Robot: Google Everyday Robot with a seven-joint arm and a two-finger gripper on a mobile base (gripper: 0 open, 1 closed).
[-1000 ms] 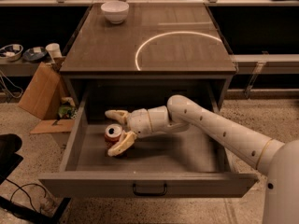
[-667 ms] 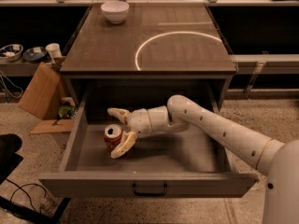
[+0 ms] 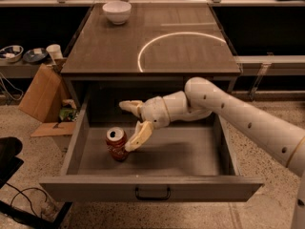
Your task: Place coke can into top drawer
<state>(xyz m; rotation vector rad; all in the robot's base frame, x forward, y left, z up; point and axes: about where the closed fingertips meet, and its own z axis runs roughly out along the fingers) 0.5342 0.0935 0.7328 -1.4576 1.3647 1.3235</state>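
The coke can (image 3: 116, 144) is red with a silver top and stands upright on the floor of the open top drawer (image 3: 152, 187), at its left front. My gripper (image 3: 126, 126) is inside the drawer, just right of and above the can. It is open, with one finger (image 3: 131, 106) well above the can and the other finger (image 3: 138, 136) slanting down beside the can's right side, close to or touching it. The can is not between the fingers. My white arm reaches in from the right.
A white bowl (image 3: 117, 12) sits at the back left of the cabinet top (image 3: 190, 56). A cardboard box (image 3: 44, 94) and clutter stand on the floor left of the cabinet. The drawer's black handle (image 3: 152, 193) faces the front.
The gripper has lifted slightly and drawn back to the right. The can, which was between the fingers, now stands free on the drawer floor below and left of them.
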